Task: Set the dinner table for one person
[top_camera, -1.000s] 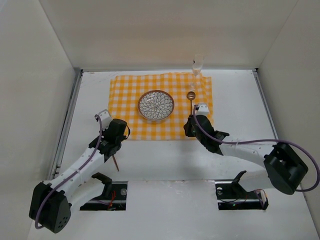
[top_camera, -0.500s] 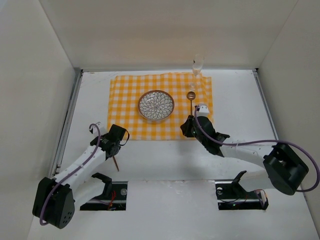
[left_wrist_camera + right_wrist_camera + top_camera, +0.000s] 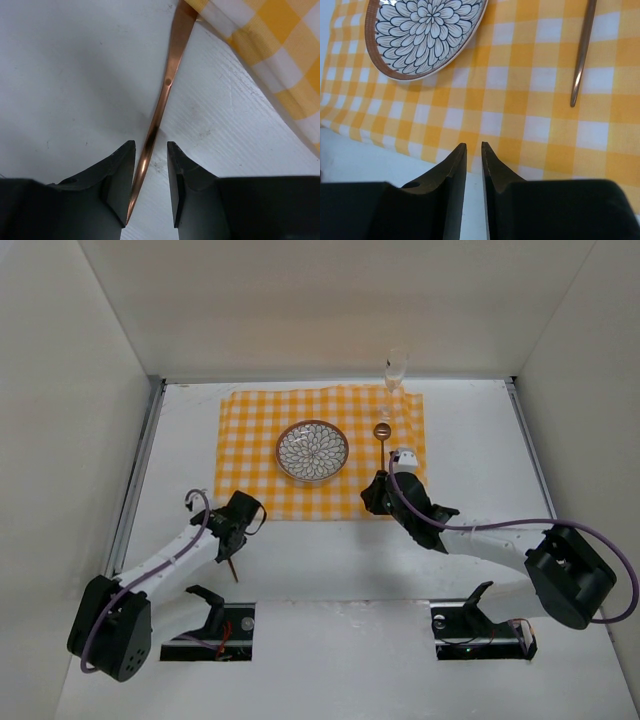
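The tabletop (image 3: 470, 430) carries the cloth (image 3: 250, 430), plate (image 3: 312, 452), spoon (image 3: 381, 435) and glass (image 3: 395, 375), all placed. 1 copper utensil (image 3: 167, 85) lies unplaced at the cloth's edge, between the left gripper (image 3: 150, 147)'s slightly spread jaws. The right gripper (image 3: 473, 147)'s jaws, narrowly apart, hold nothing.

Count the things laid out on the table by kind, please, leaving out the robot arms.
Checked cloth: 1
Patterned plate: 1
Glass: 1
Copper cutlery: 2, the spoon and a second piece
Total: 5
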Controlling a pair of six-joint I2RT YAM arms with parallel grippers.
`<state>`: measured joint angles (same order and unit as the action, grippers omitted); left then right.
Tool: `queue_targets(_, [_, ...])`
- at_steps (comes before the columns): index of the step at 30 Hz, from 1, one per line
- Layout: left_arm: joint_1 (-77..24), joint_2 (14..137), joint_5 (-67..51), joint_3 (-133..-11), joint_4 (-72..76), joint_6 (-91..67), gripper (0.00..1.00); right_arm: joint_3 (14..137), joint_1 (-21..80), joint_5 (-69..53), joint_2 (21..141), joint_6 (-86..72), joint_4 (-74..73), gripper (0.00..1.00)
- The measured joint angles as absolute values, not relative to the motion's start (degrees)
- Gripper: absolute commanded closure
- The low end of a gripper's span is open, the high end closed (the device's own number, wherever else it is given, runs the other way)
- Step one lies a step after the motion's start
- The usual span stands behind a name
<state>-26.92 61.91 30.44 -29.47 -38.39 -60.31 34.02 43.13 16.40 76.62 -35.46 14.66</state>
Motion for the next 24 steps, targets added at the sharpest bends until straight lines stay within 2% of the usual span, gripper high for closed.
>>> queue_targets(4, [-26.9, 60.4, 29.5, -29.2, -38.4, -61.4, 0.74, 34.0, 43.1, 15.9, 76.6, -35.5, 14.7, 0.76])
queue_targets(19, [-28.0, 60.2, 27.5, -27.9, -39.7, -67.0, 0.73, 34.0, 43.0, 15.6, 76.6, -35.6, 14.7, 0.75])
queue_targets(24, [-29.6, 61.5, 27.9, -27.9, -39.7, -67.0, 0.81, 34.0, 42.3, 15.4, 76.5, -35.6, 14.7, 0.75])
